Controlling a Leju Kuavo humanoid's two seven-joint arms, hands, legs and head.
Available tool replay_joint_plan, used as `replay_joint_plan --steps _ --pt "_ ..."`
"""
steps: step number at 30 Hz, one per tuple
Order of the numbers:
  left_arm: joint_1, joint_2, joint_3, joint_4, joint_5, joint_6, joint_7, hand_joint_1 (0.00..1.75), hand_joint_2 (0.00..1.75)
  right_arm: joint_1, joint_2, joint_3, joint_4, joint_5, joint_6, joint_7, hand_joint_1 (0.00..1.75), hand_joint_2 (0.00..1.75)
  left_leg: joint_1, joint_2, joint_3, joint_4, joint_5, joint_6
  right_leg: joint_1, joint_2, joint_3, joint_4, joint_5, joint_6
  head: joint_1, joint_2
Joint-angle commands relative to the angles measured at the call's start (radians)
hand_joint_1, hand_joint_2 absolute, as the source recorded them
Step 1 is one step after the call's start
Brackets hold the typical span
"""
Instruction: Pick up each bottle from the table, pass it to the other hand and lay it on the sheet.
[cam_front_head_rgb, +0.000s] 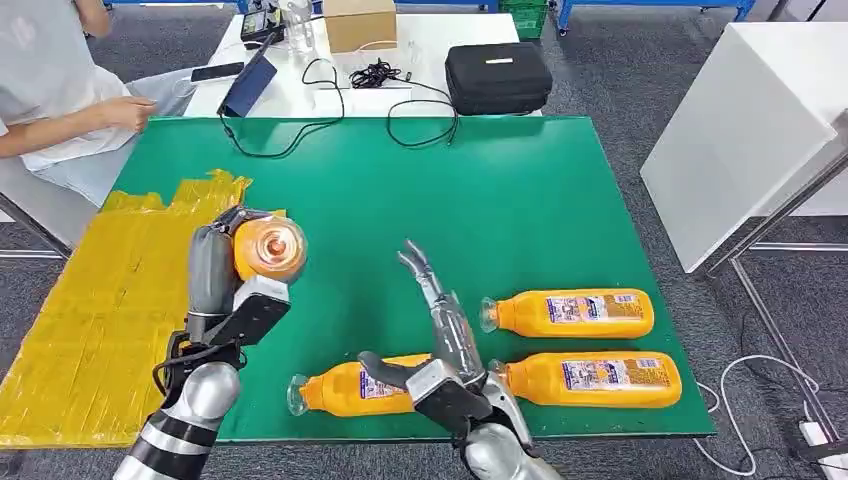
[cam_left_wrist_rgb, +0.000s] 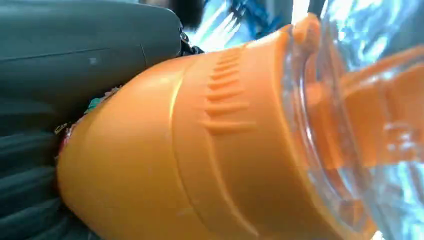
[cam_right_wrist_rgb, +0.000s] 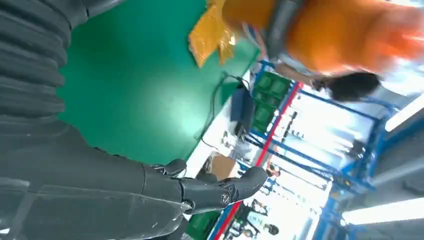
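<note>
Orange bottle gripped in left hand, capped top toward camera, above green table beside yellow sheet. Right hand empty, fingers spread; three bottles lie near it. Left wrist: fingers wrap smooth, ribbed plastic; probably light, slippery. Grasp mid-body. Right wrist: thumb extended, nothing held.

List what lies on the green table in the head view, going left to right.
Yellow sheet → left hand holding a bottle → lying bottle near the front edge → open right hand → two lying bottles, one behind the other.
</note>
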Motion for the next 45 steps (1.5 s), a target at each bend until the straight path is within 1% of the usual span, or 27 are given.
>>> replay_joint_plan --steps 1,2,3,4,5,7,10,11,21,22,23,26,27,28,30,34,39,41,43,45 --pt "-0.078 0.028 -0.012 0.117 -0.261 0.058 0.092 1.75 1.75 0.045 -0.085 -0.079 -0.168 -0.046 0.060 -0.015 0.00 1.75 0.001 -0.002 0.002 0.000 -0.001 -0.001 0.001 -0.003 0.003 0.000 -0.002 -0.001 0.000 0.000" --pt "-0.096 0.030 -0.010 0.154 -0.326 0.058 0.119 1.75 1.75 0.047 -0.098 -0.092 -0.185 -0.057 0.083 -0.017 0.00 1.75 0.001 -0.002 0.002 0.000 -0.001 -0.001 0.001 -0.003 0.003 0.000 -0.001 -0.001 0.000 0.000" --pt "-0.151 0.060 -0.040 0.244 -0.526 -0.022 0.223 1.75 1.75 0.049 -0.113 -0.110 -0.202 -0.055 0.092 -0.019 0.00 1.75 0.000 -0.002 0.002 0.000 0.000 -0.001 0.001 -0.003 0.002 0.000 -0.001 -0.001 0.000 0.000" --pt "-0.200 0.053 -0.044 0.337 -0.514 0.008 0.213 1.75 1.75 0.049 -0.121 -0.139 -0.215 -0.070 0.120 -0.017 0.00 1.75 0.000 -0.002 0.001 0.000 0.000 -0.001 0.000 -0.004 0.002 0.000 -0.001 -0.001 -0.001 0.000" --pt "-0.219 0.050 -0.044 0.378 -0.504 0.028 0.201 1.75 1.75 0.050 -0.119 -0.151 -0.217 -0.071 0.133 -0.018 0.00 1.75 0.001 -0.006 0.002 0.000 0.001 -0.001 0.001 -0.008 0.004 0.000 -0.002 -0.001 -0.001 0.000" --pt "-0.219 0.050 -0.044 0.378 -0.504 0.028 0.201 1.75 1.75 0.050 -0.119 -0.151 -0.217 -0.071 0.133 -0.018 0.00 1.75 0.000 -0.005 0.002 0.000 0.001 0.000 0.001 -0.006 0.003 0.000 -0.001 -0.001 0.000 0.000" --pt "-0.218 0.049 -0.044 0.378 -0.505 0.029 0.201 1.75 1.75 0.051 -0.114 -0.149 -0.213 -0.071 0.133 -0.018 0.00 1.75 0.001 0.001 0.002 0.000 0.000 -0.001 0.001 -0.001 0.002 0.000 0.000 -0.001 -0.001 0.000" --pt "-0.218 0.049 -0.044 0.378 -0.505 0.029 0.201 1.75 1.75 0.051 -0.114 -0.149 -0.213 -0.071 0.133 -0.018 0.00 1.75 0.001 0.002 0.003 0.000 0.000 0.000 0.001 -0.002 0.002 0.000 0.000 -0.001 0.000 0.000" --pt "-0.214 0.048 -0.045 0.371 -0.505 0.027 0.201 1.75 1.75 0.050 -0.110 -0.146 -0.209 -0.070 0.133 -0.019 0.00 1.75 0.000 0.003 0.002 0.000 0.001 0.000 0.001 -0.001 0.001 0.000 0.001 -0.001 0.000 0.000" --pt "-0.249 0.064 -0.073 0.425 -0.590 -0.042 0.251 1.75 1.75 0.050 -0.114 -0.157 -0.208 -0.107 0.161 -0.017 0.00 1.75 0.001 0.002 0.003 0.000 0.000 -0.001 0.001 -0.001 0.003 0.000 0.000 -0.002 -0.001 0.000" --pt "-0.293 0.068 -0.086 0.506 -0.630 -0.086 0.280 1.75 1.75 0.053 -0.114 -0.170 -0.208 -0.111 0.165 -0.019 0.00 1.75 0.001 0.002 0.002 0.000 0.000 -0.001 0.001 -0.001 0.002 0.000 0.000 -0.001 0.000 0.000" --pt "-0.433 0.043 -0.062 0.821 -0.624 -0.128 0.303 1.75 1.75 0.058 -0.098 -0.198 -0.207 -0.111 0.211 -0.018 0.00 1.75 0.001 -0.001 0.002 0.000 0.002 -0.001 0.001 -0.005 0.003 0.000 0.000 -0.002 0.000 0.000" --pt "-0.461 0.041 -0.050 0.886 -0.619 -0.129 0.303 1.75 1.75 0.057 -0.095 -0.200 -0.203 -0.107 0.218 -0.016 0.00 1.75 0.001 -0.002 0.002 0.000 0.002 -0.001 0.001 -0.004 0.002 0.000 0.001 -0.002 0.000 0.000" --pt "-0.495 0.042 -0.036 0.967 -0.624 -0.157 0.336 1.75 1.75 0.056 -0.092 -0.195 -0.195 -0.101 0.227 -0.011 0.00 1.75 0.001 -0.002 0.002 0.000 0.002 -0.001 0.001 -0.005 0.003 0.000 0.001 -0.002 0.000 0.000" --pt "-0.524 0.051 -0.021 1.040 -0.623 -0.183 0.352 1.75 1.75 0.053 -0.086 -0.189 -0.182 -0.089 0.228 -0.008 0.00 1.75 0.001 0.002 0.002 0.000 0.003 -0.001 0.001 -0.001 0.001 0.000 0.003 -0.003 0.000 0.000" --pt "-0.539 0.065 0.010 1.110 -0.617 -0.218 0.389 1.75 1.75 0.051 -0.081 -0.184 -0.157 -0.084 0.228 -0.003 0.00 1.75 0.002 0.004 0.003 0.000 0.003 -0.002 0.002 0.001 0.002 0.000 0.004 -0.003 0.000 0.000" --pt "-0.537 0.068 0.010 1.111 -0.618 -0.214 0.388 1.75 1.75 0.050 -0.079 -0.183 -0.154 -0.083 0.228 -0.003 0.00 1.75 0.002 0.004 0.002 0.000 0.003 -0.002 0.002 0.001 0.001 0.001 0.004 -0.002 0.000 0.000" --pt "-0.532 0.073 0.005 1.124 -0.645 -0.236 0.438 1.75 1.75 0.044 -0.077 -0.176 -0.140 -0.059 0.223 0.011 0.00 1.75 0.002 0.003 0.002 0.001 0.003 -0.002 0.002 0.000 0.001 0.001 0.003 -0.002 0.000 0.000" --pt "-0.523 0.083 0.011 1.135 -0.646 -0.233 0.441 1.75 1.75 0.036 -0.072 -0.167 -0.122 -0.050 0.222 0.013 0.00 1.75 0.002 0.004 0.002 0.000 0.002 -0.002 0.003 0.001 0.002 0.001 0.003 -0.003 0.000 0.000" --pt "-0.527 0.089 -0.004 1.153 -0.679 -0.242 0.478 1.75 1.75 0.027 -0.068 -0.158 -0.108 -0.048 0.223 0.014 0.00 1.75 0.002 0.004 0.001 0.000 0.003 -0.002 0.002 0.002 0.001 0.000 0.004 -0.002 0.000 0.000"
